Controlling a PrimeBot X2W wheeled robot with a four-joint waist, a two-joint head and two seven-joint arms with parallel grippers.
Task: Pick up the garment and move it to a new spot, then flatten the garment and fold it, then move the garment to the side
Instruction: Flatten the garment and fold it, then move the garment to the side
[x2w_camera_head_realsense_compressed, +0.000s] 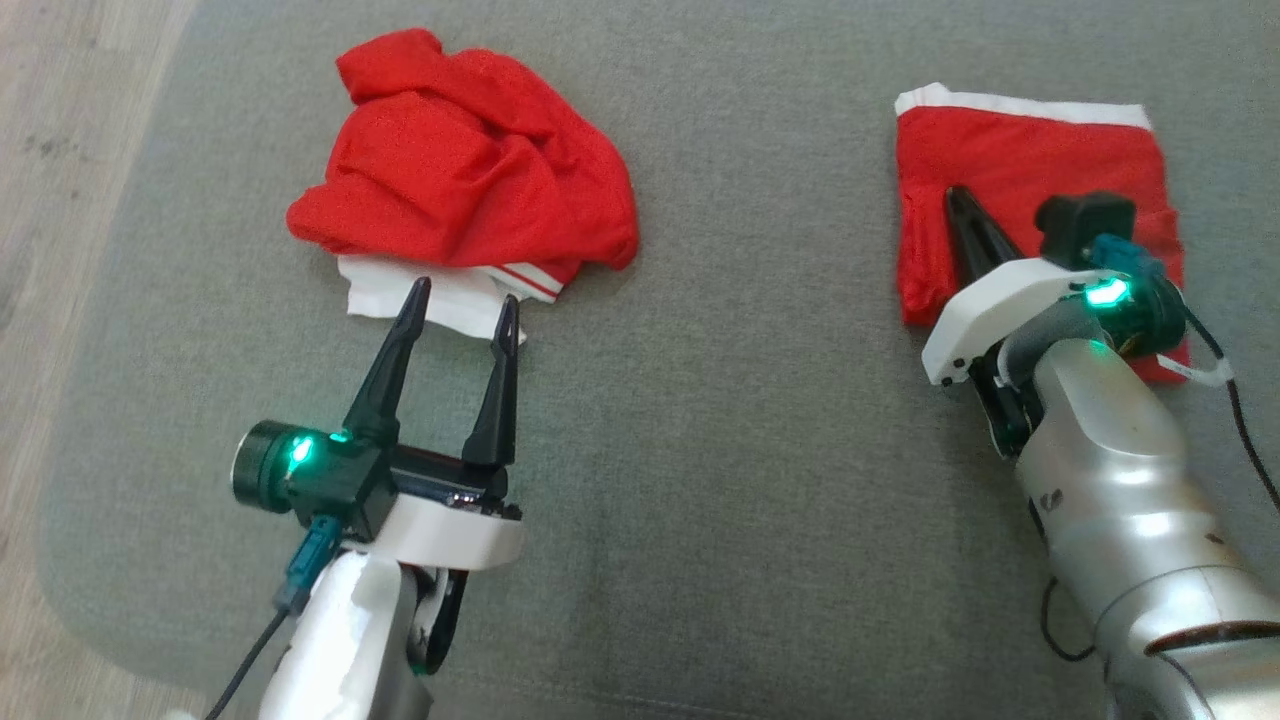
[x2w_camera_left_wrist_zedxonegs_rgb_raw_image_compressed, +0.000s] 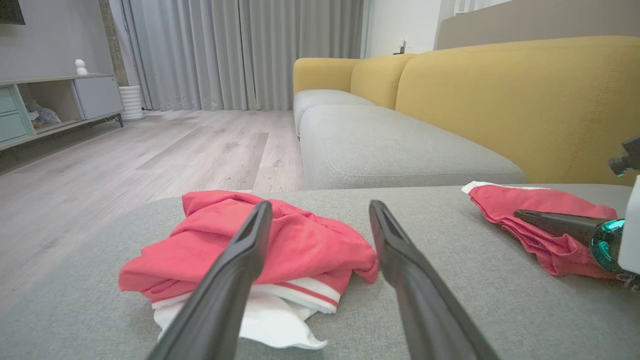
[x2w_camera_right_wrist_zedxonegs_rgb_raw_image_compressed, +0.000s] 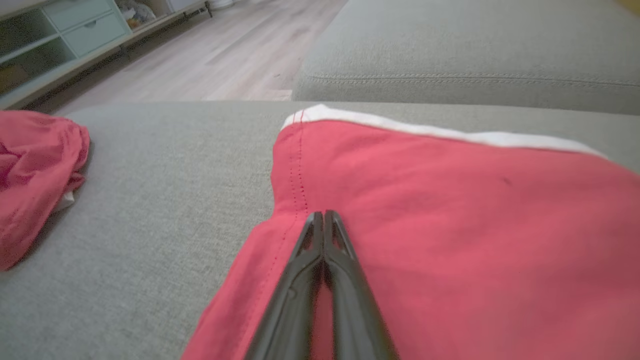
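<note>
Red cloth lies in two places on a wide grey cushion (x2w_camera_head_realsense_compressed: 760, 400). At the far left sits a crumpled garment (x2w_camera_head_realsense_compressed: 470, 170), heaped in loose folds, with a white part and a red-and-white striped band spilling out from under its near edge. At the right lies a folded garment (x2w_camera_head_realsense_compressed: 1030, 160), flat and roughly square, with a white strip running along its far edge. The two are well apart, with bare grey fabric between them.

The left gripper (x2w_camera_head_realsense_compressed: 462, 295) is released, its two dark fingers spread wide and pointing away toward the heap. In the head view the fingertips overlap the white part at the near edge of the crumpled garment; whether they touch it cannot be told. In the left wrist view that gripper (x2w_camera_left_wrist_zedxonegs_rgb_raw_image_compressed: 320, 205) frames the crumpled garment (x2w_camera_left_wrist_zedxonegs_rgb_raw_image_compressed: 300, 245) between its fingers, and the folded garment (x2w_camera_left_wrist_zedxonegs_rgb_raw_image_compressed: 540, 210) shows at the right with the other arm's dark finger over it.

The right gripper (x2w_camera_head_realsense_compressed: 958, 200) is clenched, its fingers pressed tip to tip, and lies over the left half of the folded garment. In the right wrist view its closed tips (x2w_camera_right_wrist_zedxonegs_rgb_raw_image_compressed: 324, 215) rest just beside a stitched seam on the folded garment (x2w_camera_right_wrist_zedxonegs_rgb_raw_image_compressed: 450, 200), while the crumpled garment (x2w_camera_right_wrist_zedxonegs_rgb_raw_image_compressed: 35, 170) shows at the left edge. Whether the tips pinch any cloth cannot be told.

Pale wood floor (x2w_camera_head_realsense_compressed: 60, 200) runs along the cushion's left side, and a yellow backrest (x2w_camera_left_wrist_zedxonegs_rgb_raw_image_compressed: 525, 100) rises at the far right.
</note>
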